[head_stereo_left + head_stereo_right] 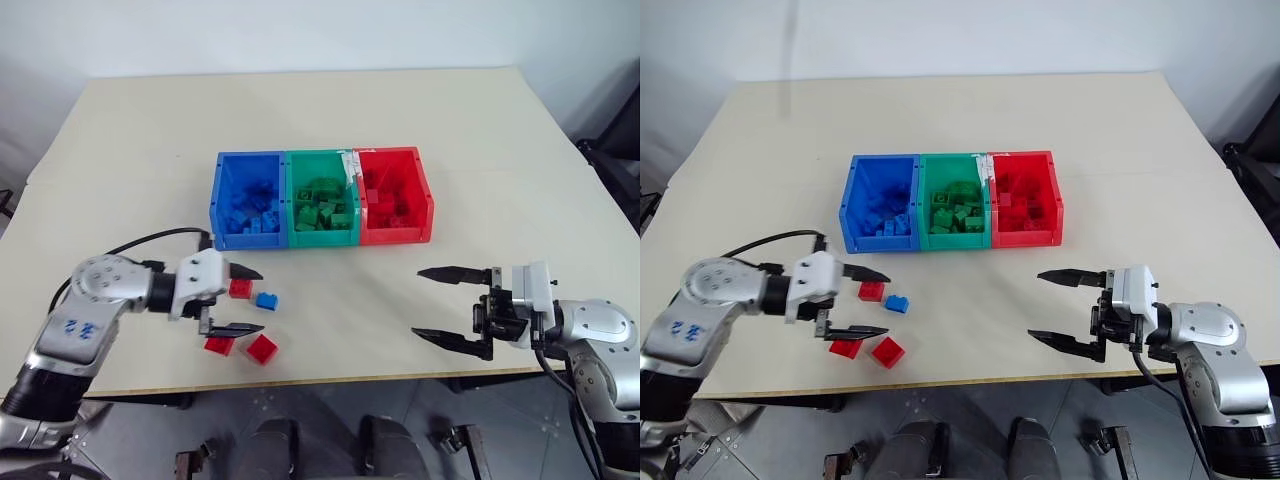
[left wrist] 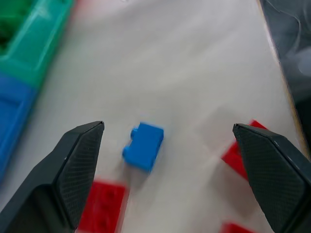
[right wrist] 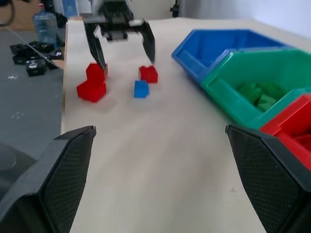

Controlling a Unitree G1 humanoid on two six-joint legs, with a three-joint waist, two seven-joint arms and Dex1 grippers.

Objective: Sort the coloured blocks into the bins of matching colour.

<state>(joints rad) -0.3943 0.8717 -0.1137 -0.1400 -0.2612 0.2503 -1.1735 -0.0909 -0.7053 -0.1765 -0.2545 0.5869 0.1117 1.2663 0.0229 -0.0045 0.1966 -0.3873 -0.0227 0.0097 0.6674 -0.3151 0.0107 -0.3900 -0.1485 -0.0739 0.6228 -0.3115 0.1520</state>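
1. Nearest the table's front edge, 2 red blocks are lying side by side: one (image 1: pixel 219 346) under the left gripper's lower finger, the other (image 1: pixel 262 348) just to its right.
2. The left gripper (image 1: pixel 245 300) is hovering over the loose blocks with its fingers spread wide and gripping nothing; the blue block (image 2: pixel 143 146) is sitting on the table between the 2 fingers in the left wrist view.
3. A 3rd red block (image 1: pixel 240 288) is lying just left of that blue block, near the upper finger.
4. The right gripper (image 1: pixel 438 305) is hanging over bare table (image 1: pixel 350 310) well to the right of the blocks, pointing left, fingers wide and holding nothing.
5. Farther back, 3 joined bins are standing in a row: the blue bin (image 1: pixel 222 205), the green bin (image 1: pixel 292 190) and the red bin (image 1: pixel 424 195), each already holding blocks of its own colour.
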